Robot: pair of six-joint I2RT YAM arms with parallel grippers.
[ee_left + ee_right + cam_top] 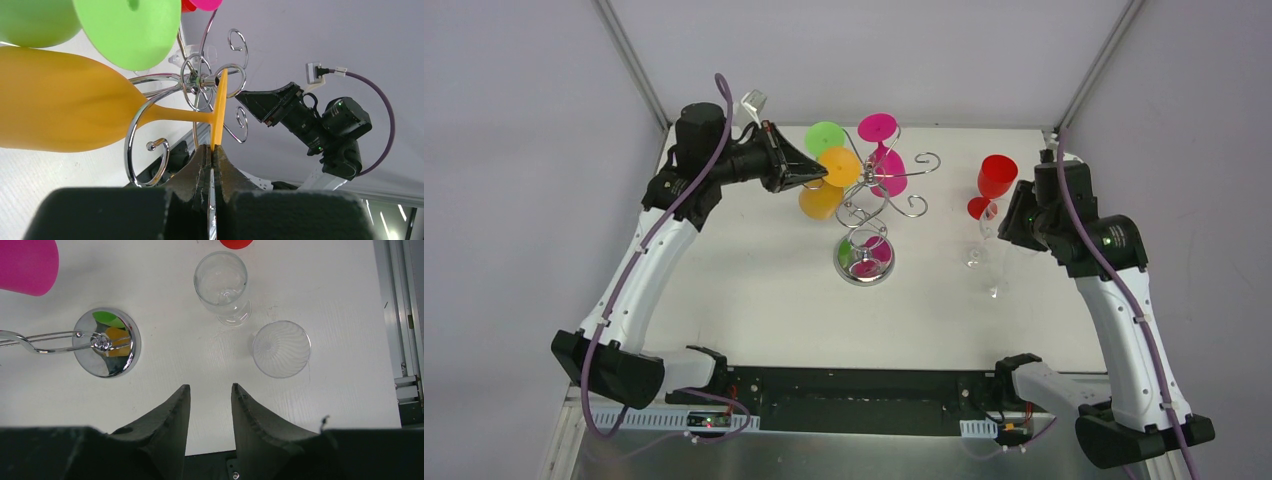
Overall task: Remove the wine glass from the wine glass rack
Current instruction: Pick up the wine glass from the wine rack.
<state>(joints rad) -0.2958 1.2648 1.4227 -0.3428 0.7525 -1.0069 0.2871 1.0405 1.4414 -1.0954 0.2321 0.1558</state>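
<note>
Chrome wine glass rack (864, 262) carries the orange wine glass (60, 100), its foot pinched by the left tool (212, 155). A green glass (130, 30) and a pink glass (879, 128) crowd it. Right of the rack, the right tool (210, 395), slightly parted, hangs over clear glasses (222, 282) on the tabletop (754, 290).

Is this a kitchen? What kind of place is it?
Probably a robot lab booth: plain white table, bare grey walls, metal posts, left arm and right arm bolted at its edge.

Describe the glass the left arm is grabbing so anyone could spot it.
Find the chrome rack mid-table. On its left side, beside a green glass, hangs the orange glass. It's the only orange one, its foot pinched by the left gripper.
</note>
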